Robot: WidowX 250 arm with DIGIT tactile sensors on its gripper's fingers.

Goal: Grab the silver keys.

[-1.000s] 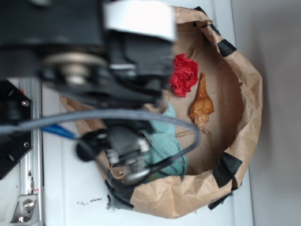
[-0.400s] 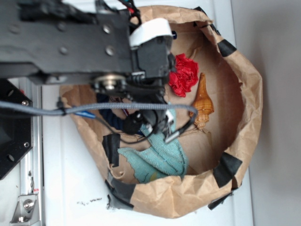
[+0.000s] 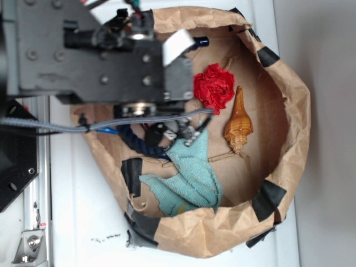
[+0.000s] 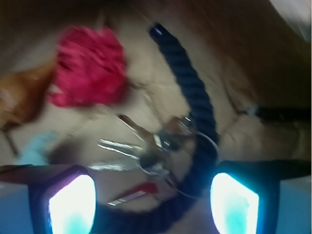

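Approach step: claw [image 4: 153,204] was spread wide and empty over the keys [image 4: 146,151], which lay by the dark rope [image 4: 192,105] near the bag's [image 3: 289,111] arm-side wall; next move looks like dropping straight down and closing.

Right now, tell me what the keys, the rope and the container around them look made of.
The bunch of small silver-grey keys: metal, shiny, by its bright glints, though blurred. The thick dark blue rope: twisted fibre, matte, by its spiral strands. The crumpled brown bag: kraft paper, by its creases, patched with black tape.
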